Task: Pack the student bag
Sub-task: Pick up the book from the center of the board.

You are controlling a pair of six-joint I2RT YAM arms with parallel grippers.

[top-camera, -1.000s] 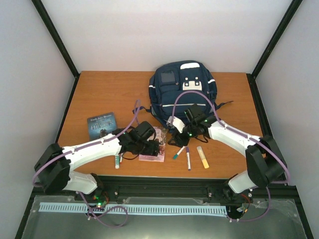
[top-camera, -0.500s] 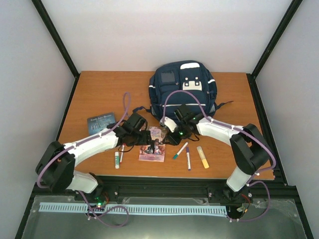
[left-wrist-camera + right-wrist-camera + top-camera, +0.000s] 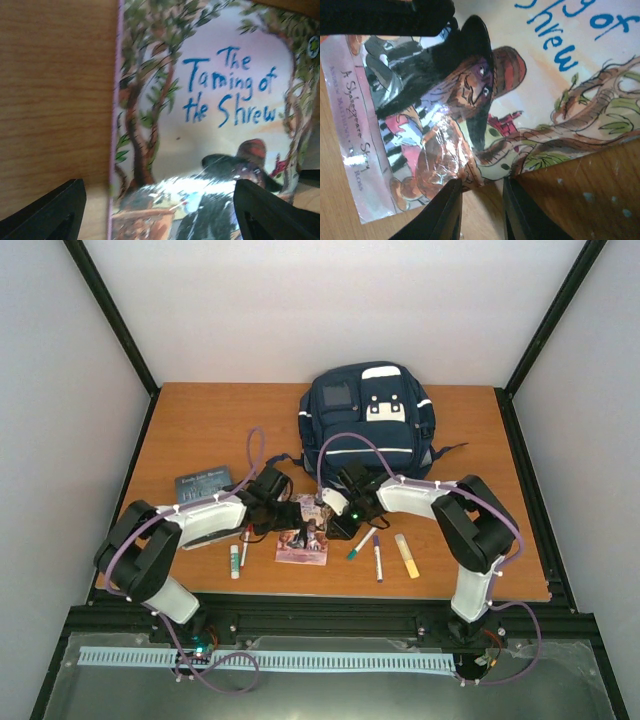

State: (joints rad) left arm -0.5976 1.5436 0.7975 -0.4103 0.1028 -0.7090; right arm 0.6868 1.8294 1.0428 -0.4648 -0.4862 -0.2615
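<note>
Wrist views (book (image 3: 210, 125) close-up): left fingers (image 3: 50, 212) spread, right fingers (image 3: 447, 210) nearly together.

White arm shells, black joints, purple cables, green lights.

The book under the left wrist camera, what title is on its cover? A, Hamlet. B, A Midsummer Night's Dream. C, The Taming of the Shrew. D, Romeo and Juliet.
C: blue hand-lettered words on the picture book read "The Taming of the Shrew", framed by painted trees, with the left gripper spread wide across its lower part.
</note>
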